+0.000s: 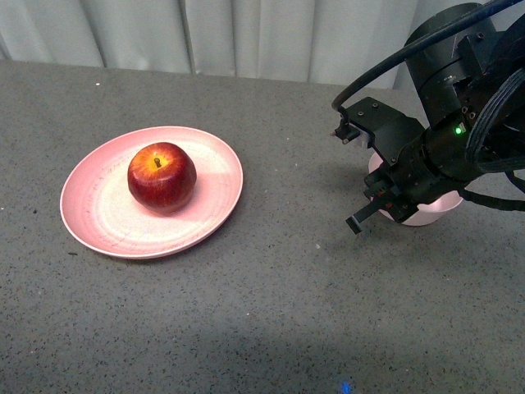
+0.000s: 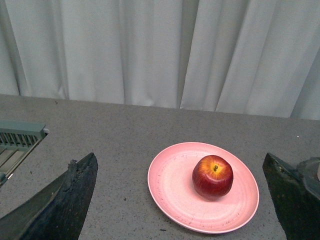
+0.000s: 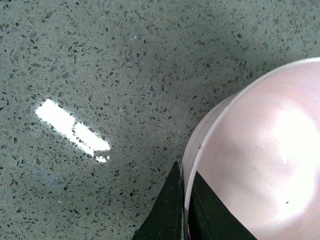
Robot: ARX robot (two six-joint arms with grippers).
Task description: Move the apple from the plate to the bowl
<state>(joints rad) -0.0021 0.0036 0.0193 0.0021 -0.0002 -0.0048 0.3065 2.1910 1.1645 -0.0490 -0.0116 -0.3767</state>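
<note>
Grey table (image 1: 271, 328): one apple (image 1: 162, 176) on one plate (image 1: 90, 213); one bowl (image 1: 435, 213) in right jaws' grip; left jaws apart

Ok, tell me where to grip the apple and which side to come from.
Probably grip the apple across its widest middle, from above. It sits upright, stem up, alone on the shallow plate, so both rounded flanks are free.

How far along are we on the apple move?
Done: nothing yet; the apple sits on the plate. In hand: the right gripper pinches the bowl rim; the left gripper is open and empty. Left: grasp the apple, carry it, drop it into the bowl.
</note>
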